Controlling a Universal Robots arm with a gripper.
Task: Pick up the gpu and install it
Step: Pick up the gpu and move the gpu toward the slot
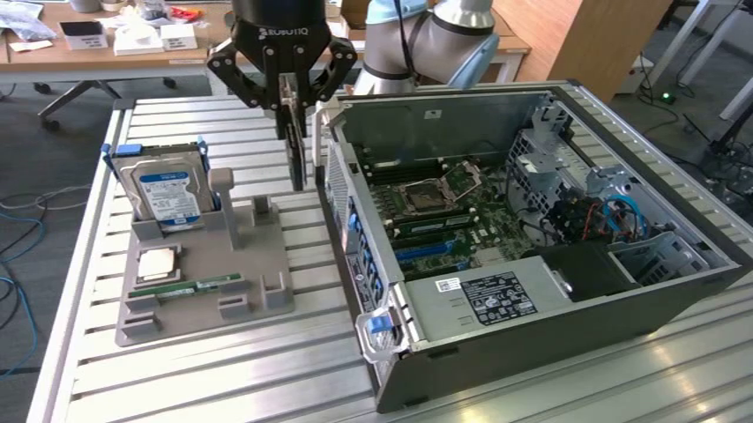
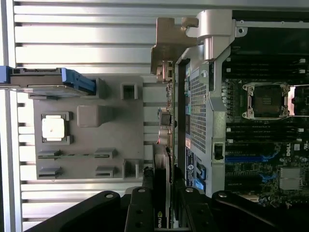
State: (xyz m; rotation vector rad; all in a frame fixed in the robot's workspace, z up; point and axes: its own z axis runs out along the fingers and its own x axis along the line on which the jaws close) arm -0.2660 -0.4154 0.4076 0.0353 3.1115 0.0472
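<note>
Hanging edge-on from the jaws, the gpu (image 1: 294, 150) is a thin, flat, dark board. It is upright in the air, above the strip of table (image 1: 176, 379) between the grey holder (image 1: 259, 264) and the open computer case (image 1: 659, 291). The jaws are closed on its upper part, one black finger (image 2: 140, 208) on each face. In the wrist view the gpu (image 2: 162, 164) runs away from the fingers as a narrow dark edge and ends in a pale, bent metal bracket (image 2: 169, 46), just beside the perforated steel wall of the case (image 2: 198, 106).

The table is made of long ribbed aluminium slats with a dull shine. The holder is a matt grey plastic plate with square posts and small slots. A silver hard drive (image 1: 165, 194) with a blue label stands upright in it, in blue plastic rails. In front of it lies a square processor chip (image 1: 159, 263) with a pale metal top, and beside that a narrow green memory stick (image 1: 200, 286) stands on its long edge.

The case lies on its side with the cover off. Inside is a green circuit board (image 1: 471, 229) with a square metal socket (image 1: 429, 194), long black and blue slots, a grey box with a white label (image 1: 482, 295) and some blue cables (image 1: 618, 211).
</note>
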